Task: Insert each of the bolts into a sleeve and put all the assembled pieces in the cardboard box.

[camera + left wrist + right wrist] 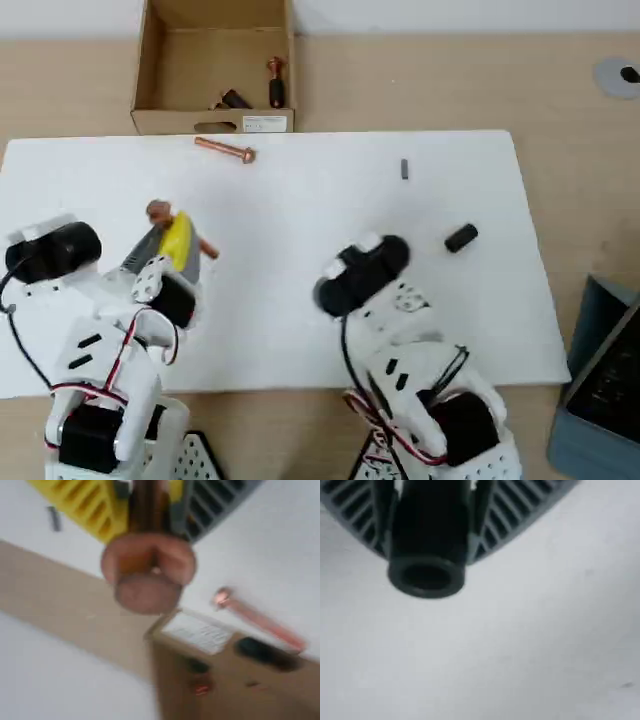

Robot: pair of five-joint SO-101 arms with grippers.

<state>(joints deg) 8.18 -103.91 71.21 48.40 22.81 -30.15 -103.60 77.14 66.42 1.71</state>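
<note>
My left end effector (178, 234) clamps a copper-coloured metal bolt (160, 212) by its shank, head sticking out. My right end effector (427, 510) grips a black cylindrical sleeve (426, 560), its bore showing. A second copper bolt (225, 150) lies flat on the white sheet (300, 320) just beside the open brown cardboard box (150, 70), which holds a bolt-in-sleeve piece (275, 82) and a darker piece (232, 100) near it. A spare black sleeve (461, 238) lies on the sheet, well apart.

High view: set at a fixed point overhead, aimed straight down on the white mat (300, 230), cardboard box (170, 122) at the far edge. Left wrist view: set close behind the held bolt (147, 575), faced toward the box and the loose bolt (260, 617) (both shared with the high view). Right wrist view: set very close on the black sleeve (427, 555), mat seen beyond
</note>
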